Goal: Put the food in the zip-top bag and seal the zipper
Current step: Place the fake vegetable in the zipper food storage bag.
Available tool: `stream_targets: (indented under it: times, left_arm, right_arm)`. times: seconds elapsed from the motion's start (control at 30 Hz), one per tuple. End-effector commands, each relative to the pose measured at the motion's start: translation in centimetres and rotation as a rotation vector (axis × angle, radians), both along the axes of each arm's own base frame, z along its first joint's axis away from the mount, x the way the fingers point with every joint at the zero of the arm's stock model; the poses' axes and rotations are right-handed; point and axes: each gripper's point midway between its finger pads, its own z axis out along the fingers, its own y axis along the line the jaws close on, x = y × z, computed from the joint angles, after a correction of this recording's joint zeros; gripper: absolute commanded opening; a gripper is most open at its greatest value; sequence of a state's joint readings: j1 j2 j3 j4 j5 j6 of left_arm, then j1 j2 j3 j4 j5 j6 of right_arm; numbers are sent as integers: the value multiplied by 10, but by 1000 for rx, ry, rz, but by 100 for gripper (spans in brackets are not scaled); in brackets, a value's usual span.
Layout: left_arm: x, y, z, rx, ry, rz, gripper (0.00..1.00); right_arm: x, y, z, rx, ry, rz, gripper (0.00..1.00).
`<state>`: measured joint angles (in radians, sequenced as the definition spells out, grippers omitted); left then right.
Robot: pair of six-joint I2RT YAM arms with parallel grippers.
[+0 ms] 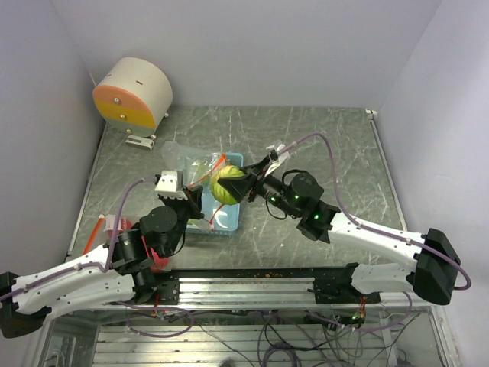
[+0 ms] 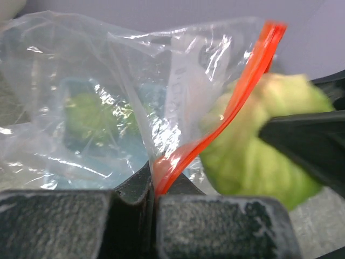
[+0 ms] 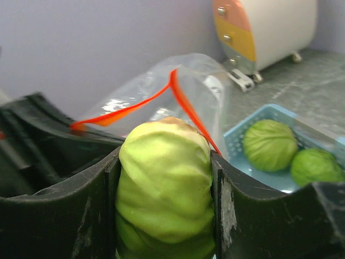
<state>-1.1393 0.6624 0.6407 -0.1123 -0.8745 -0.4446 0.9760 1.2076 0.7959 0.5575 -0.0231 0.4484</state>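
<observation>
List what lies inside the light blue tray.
Two green cabbage heads sit in the tray. The zip-top bag and the held cabbage hide part of its floor.

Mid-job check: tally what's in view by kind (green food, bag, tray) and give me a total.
green food: 3 (one held, two in the tray)
bag: 1
tray: 1
Total: 5
</observation>
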Motion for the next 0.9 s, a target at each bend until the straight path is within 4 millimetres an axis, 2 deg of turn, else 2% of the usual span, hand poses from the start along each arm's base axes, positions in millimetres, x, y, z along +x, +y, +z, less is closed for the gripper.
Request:
stream_targets:
  times: [0.0,0.2,0.33,0.53,0.6,0.77,0.87]
  left_arm:
    - [-4,-15,15,-113,-9,-73,7]
    - [0,-46,5,-112,3,-134,7]
    - [1,-66,12,-135,-4,-188,7]
    - [-3,-76,20,-166,9,-236,7]
    - [-6,-77,22,-189,12,-250,7]
    - [-11,-76,19,-226,26,-267,7]
    - [-12,-77,17,-230,32,-273,7]
  right_arm:
    - [27,-11,-10,-64,9,-199,3]
    - [33,-1,-12,-141,2,-340,4]
    - [35,-1,-18,-174,21,-445,4]
    - [53,-20,-27,-151,24,-670,7]
    - [56,-20,-19,-90,5,-686,7]
    - [56,1,2,4,-31,-627,7]
    - [59,20,6,-15,-48,-597,8]
